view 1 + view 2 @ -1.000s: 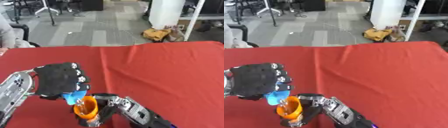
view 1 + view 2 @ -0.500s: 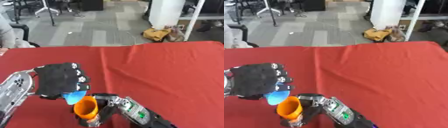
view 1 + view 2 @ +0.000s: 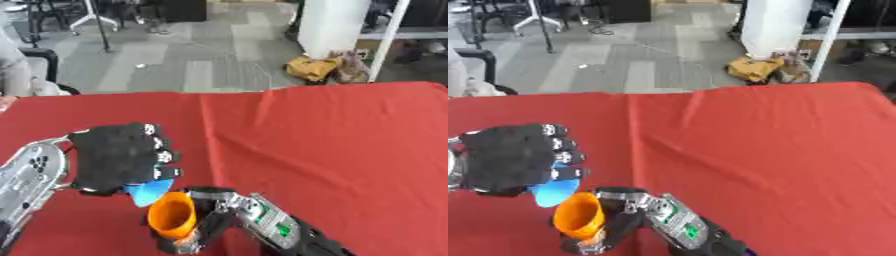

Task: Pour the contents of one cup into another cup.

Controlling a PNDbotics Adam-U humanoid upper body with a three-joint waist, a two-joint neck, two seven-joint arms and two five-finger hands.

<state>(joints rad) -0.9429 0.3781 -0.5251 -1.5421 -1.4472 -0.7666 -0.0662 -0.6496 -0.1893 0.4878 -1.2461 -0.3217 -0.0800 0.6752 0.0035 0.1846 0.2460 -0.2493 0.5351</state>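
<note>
My left hand point(image 3: 118, 157), in a black glove, is shut on a blue cup point(image 3: 147, 192) that is tipped over, its mouth pointing down and to the right. Just below it my right hand point(image 3: 214, 220) is shut on an orange cup point(image 3: 171, 219), tilted so that its open mouth faces left and up toward the blue one. The blue cup's rim sits right at the orange cup's rim. What is inside the blue cup is hidden. Both cups hover over the near left part of the red table point(image 3: 332, 150).
The red tablecloth spreads out to the right and back. Beyond the table's far edge lies a grey floor with a white pillar point(image 3: 337, 22), a yellow bag point(image 3: 317, 67) and chair legs. A person's sleeve point(image 3: 13, 70) shows at the far left edge.
The orange cup has kept its tilt, its mouth facing left and up toward the blue cup. The blue cup is still tipped over it. Both hands stay in place.
</note>
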